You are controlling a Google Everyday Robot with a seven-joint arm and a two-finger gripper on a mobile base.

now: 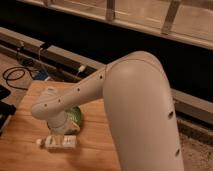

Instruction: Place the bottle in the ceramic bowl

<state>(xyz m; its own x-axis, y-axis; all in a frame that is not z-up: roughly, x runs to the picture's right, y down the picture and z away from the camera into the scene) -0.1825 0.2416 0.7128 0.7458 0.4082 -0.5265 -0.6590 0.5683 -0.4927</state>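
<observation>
The small white bottle [58, 142] lies on its side on the wooden table [20, 150], cap pointing left. Just behind it stands the dark green ceramic bowl [76, 118], with only its right part showing past the arm. My white arm reaches in from the right and bends down at its wrist [49, 106]. The gripper [61, 132] sits at the arm's lower end, directly above the bottle and in front of the bowl, mostly hidden by the wrist. The bottle rests on the table.
My large white upper arm [140, 110] fills the right half of the view. Black cables [15, 75] and a rail run along the floor behind the table. A dark object [4, 107] sits at the table's left edge.
</observation>
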